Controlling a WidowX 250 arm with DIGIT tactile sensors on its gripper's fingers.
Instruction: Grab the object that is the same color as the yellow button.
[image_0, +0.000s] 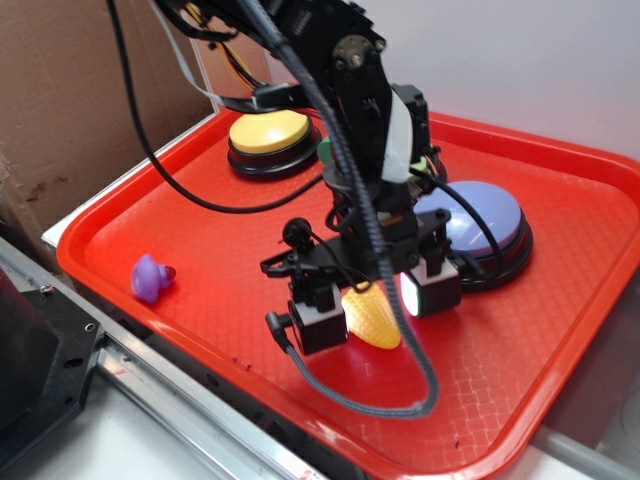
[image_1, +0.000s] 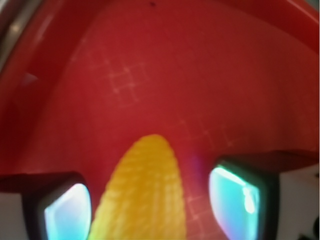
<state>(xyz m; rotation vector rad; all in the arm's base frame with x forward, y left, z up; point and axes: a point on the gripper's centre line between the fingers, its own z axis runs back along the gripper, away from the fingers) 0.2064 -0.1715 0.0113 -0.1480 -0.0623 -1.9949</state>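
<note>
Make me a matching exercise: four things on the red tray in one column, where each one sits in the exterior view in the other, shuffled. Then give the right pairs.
Things:
1. corn
2. yellow button
3. purple toy
4. lavender button

Places:
A. near the tray's left edge, alone
B. between the gripper's fingers
C. at the tray's far left corner
D. right of the arm, behind the gripper

Pairs: 1-B, 2-C, 3-A, 4-D
</note>
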